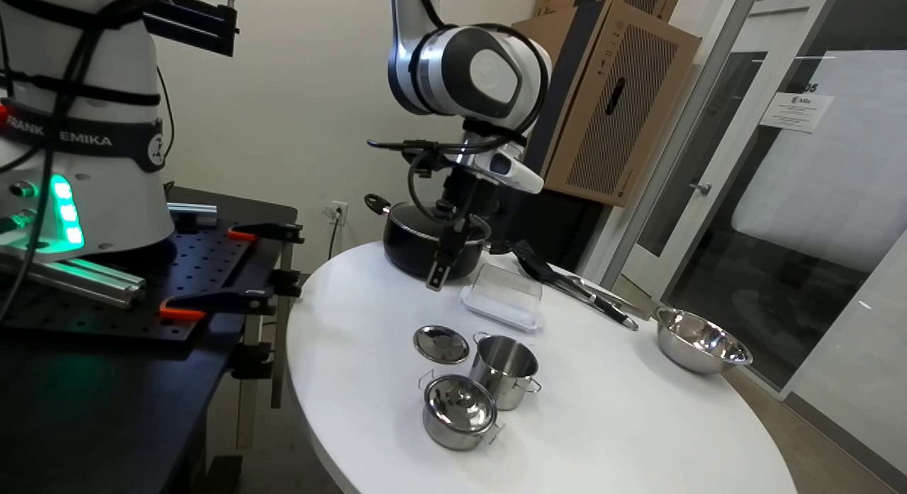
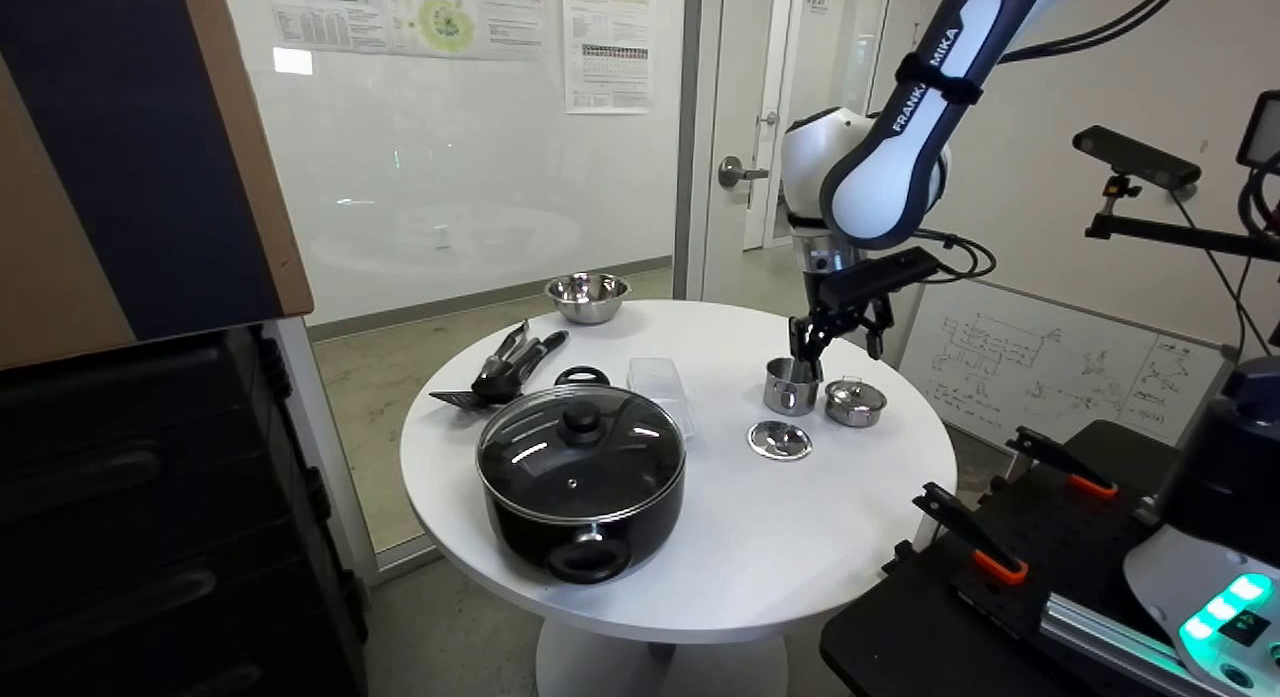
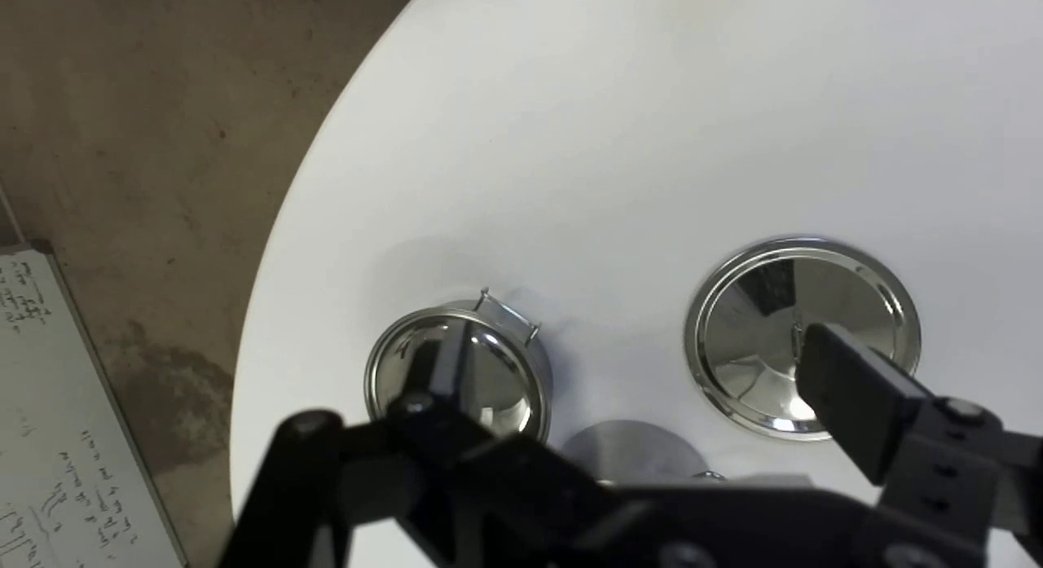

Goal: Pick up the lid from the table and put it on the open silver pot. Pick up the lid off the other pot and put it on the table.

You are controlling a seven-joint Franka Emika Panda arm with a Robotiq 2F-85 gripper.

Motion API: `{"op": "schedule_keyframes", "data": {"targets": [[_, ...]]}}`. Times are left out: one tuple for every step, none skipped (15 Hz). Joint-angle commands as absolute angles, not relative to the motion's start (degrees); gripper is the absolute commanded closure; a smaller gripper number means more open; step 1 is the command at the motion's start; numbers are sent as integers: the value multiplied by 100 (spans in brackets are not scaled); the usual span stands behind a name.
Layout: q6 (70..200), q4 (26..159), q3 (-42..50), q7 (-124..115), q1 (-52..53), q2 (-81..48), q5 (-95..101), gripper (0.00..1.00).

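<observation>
My empty hand gapes wide. In an exterior view, the lid lies on the surface, left of the open pot; closing beside the lid's handle could make it skid.

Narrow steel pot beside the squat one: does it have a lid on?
No, in an exterior view the narrow steel pot stands open, and a lid lies on the table nearby.

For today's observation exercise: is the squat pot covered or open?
Covered: in both exterior views, a shiny lid sits on top of the squat pot.
</observation>
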State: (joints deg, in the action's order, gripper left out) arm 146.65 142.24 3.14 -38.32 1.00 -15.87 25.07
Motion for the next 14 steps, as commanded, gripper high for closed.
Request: {"op": "schedule_keyframes", "data": {"targets": [[14674,14174,524,-3765,336,-1652,2406,0],[14673,14145,534,-3767,348,-1683,2405,0],[14669,14131,539,-3767,351,-1689,2406,0],[14667,14124,543,-3768,351,-1688,2409,0],[14749,14156,554,-3789,350,-1698,2362,0],[14846,14099,573,-3808,369,-1833,2328,0],[14889,14050,548,-3706,352,-1946,2225,0],[15004,13985,557,-3733,361,-2102,2168,0],[15081,13939,562,-3710,372,-2219,2113,0],[15291,13903,575,-3670,369,-2361,2059,0],[15487,13884,578,-3577,366,-2472,1992,0],[15699,13853,613,-3538,393,-2597,1942,0],[15904,13820,638,-3484,417,-2722,1857,0],[16132,13802,646,-3390,428,-2842,1742,0]]}}
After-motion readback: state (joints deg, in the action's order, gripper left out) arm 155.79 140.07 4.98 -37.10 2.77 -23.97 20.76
